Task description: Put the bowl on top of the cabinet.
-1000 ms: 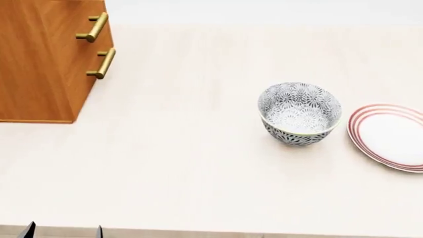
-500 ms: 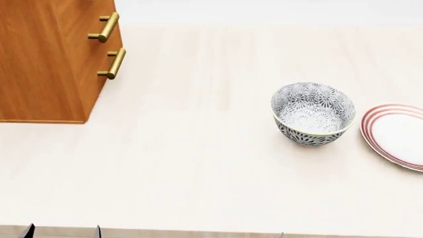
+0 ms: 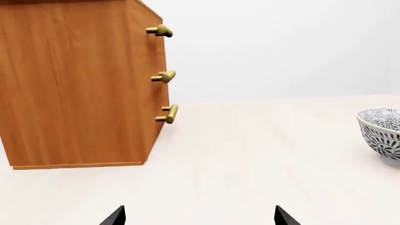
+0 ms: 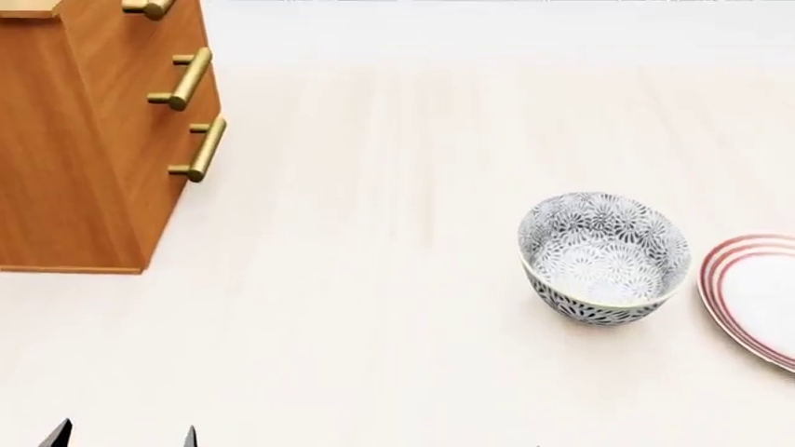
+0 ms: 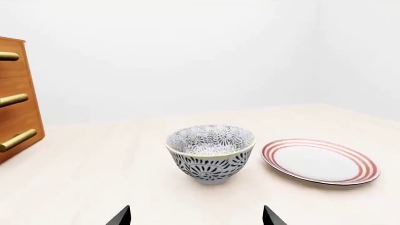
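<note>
no brand, label or writing can be read on any surface. the bowl (image 4: pixel 605 258) is deep and round, white with a dense grey-black floral pattern inside and out and a thin pale rim; it stands upright on the pale wooden table (image 4: pixel 372 279), at centre right of the head view, just beside but apart from the plate (image 4: pixel 755 296), a flat white plate with red concentric rings cut by the right edge of that frame. the bowl is seen again at the middle of the right wrist view (image 5: pixel 211 152), plate (image 5: pixel 320 161) beside it, and at the right edge of the left wrist view (image 3: pixel 382 133). the cabinet (image 4: pixel 87 149), orange-brown wood with a lighter top and three brass bar handles (image 4: pixel 189 79) on its front, fills the upper left of the head view, well apart from the bowl. left gripper (image 3: pixel 198 216): two dark fingertips spread wide, nothing between them, low in the left wrist view. right gripper (image 5: pixel 196 216): fingertips likewise spread and empty, the bowl beyond them, not touched.
</note>
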Available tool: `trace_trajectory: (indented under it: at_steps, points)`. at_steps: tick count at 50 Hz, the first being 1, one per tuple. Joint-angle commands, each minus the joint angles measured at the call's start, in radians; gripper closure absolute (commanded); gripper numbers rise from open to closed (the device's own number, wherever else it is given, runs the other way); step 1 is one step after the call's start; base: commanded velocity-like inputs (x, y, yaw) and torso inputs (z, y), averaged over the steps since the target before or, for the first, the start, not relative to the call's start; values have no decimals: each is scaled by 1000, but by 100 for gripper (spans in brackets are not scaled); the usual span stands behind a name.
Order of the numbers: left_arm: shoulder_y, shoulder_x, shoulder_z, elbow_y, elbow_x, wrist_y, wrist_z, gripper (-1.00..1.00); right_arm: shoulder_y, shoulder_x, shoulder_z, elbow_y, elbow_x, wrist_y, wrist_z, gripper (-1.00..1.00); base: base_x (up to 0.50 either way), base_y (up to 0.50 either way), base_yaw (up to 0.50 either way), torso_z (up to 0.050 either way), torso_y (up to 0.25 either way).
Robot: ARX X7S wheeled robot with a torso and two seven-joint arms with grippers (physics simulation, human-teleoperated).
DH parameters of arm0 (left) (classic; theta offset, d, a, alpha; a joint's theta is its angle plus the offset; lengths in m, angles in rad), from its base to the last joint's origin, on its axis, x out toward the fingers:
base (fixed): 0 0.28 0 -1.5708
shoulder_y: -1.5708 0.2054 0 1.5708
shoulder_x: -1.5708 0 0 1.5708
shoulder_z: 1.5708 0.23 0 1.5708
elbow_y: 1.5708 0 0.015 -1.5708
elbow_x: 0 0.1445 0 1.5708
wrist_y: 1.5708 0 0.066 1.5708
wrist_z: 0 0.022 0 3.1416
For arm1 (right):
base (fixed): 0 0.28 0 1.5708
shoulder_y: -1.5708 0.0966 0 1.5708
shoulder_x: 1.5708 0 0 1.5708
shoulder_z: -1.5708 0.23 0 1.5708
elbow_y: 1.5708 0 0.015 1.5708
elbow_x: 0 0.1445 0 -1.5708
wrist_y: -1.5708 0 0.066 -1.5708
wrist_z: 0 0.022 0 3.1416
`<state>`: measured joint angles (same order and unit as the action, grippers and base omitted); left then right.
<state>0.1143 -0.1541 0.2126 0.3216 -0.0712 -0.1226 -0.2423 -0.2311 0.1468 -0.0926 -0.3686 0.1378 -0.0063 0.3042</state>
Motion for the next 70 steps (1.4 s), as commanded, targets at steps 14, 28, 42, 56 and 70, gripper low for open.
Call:
trace_trajectory:
  at_steps: [14, 28, 42, 56, 70]
  points:
    - [1, -18, 17, 3, -6, 9, -19, -100, -11, 20, -23, 0, 3, -22, 19, -100, 435, 16, 0, 0, 0]
    - [-2, -26, 25, 1, -10, 10, -29, -100, -8, 25, -33, 4, -5, -24, 40, -100, 434, 17, 0, 0, 0]
    - [1, -35, 28, 2, -16, 19, -40, -100, -22, 33, -48, 4, -14, -59, 50, -100, 155, 8, 0, 0, 0]
    - [-4, -39, 22, -65, -14, 92, -56, -100, -16, 40, -65, 17, -22, -62, 58, -100, 0, 0, 0, 0, 0]
    - [4, -31, 16, -102, 20, 171, -111, -100, -18, 49, -73, 24, -17, -89, 62, -100, 0, 0, 0, 43, 0]
